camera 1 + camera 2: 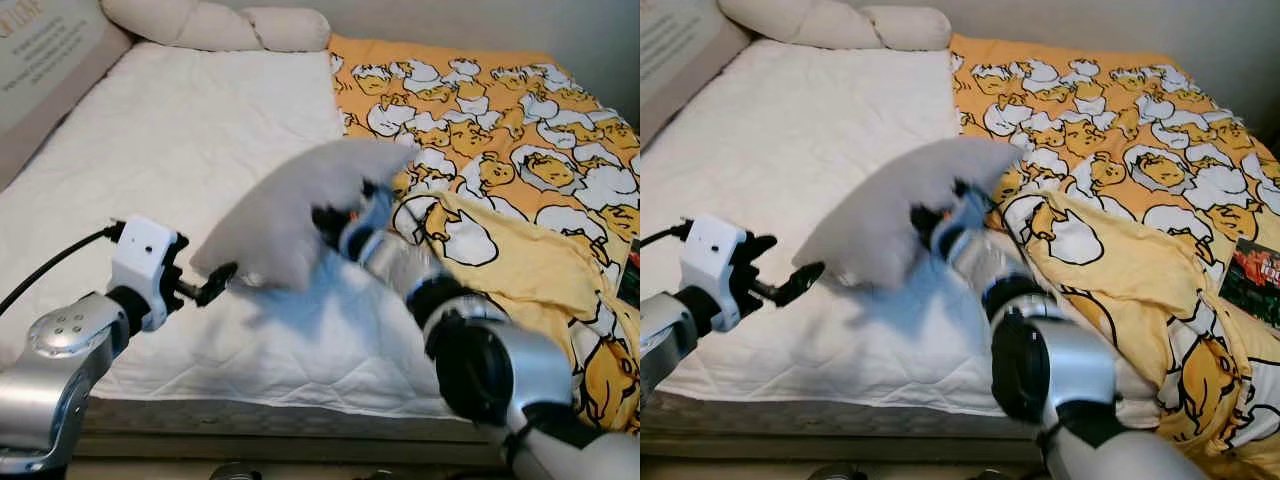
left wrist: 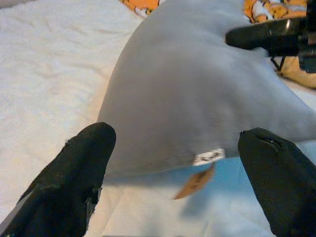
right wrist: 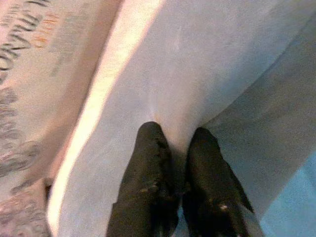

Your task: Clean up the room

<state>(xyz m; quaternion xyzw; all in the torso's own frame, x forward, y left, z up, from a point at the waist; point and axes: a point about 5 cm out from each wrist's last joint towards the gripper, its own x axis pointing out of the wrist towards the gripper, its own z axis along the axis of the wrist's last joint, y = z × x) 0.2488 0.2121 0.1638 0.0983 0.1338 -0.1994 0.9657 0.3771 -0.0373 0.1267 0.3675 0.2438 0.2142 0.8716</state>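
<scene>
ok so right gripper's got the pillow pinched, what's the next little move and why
Probably carry the grey pillow on toward the head of the bed, where the other pillows lie. The right gripper is shut on its fabric and holds it lifted over the white mattress. The left gripper is open just below the pillow's edge, gripping nothing, so it could close on that edge first to steady it.

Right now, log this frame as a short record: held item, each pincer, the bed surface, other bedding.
held item: grey pillow, lifted above the mattress
right pincer: shut, pinching the pillow fabric
left pincer: open, fingers either side of the pillow's lower edge
bed surface: white quilted mattress
other bedding: yellow duck-print blanket on the robot's right; long cream pillow at the head
</scene>
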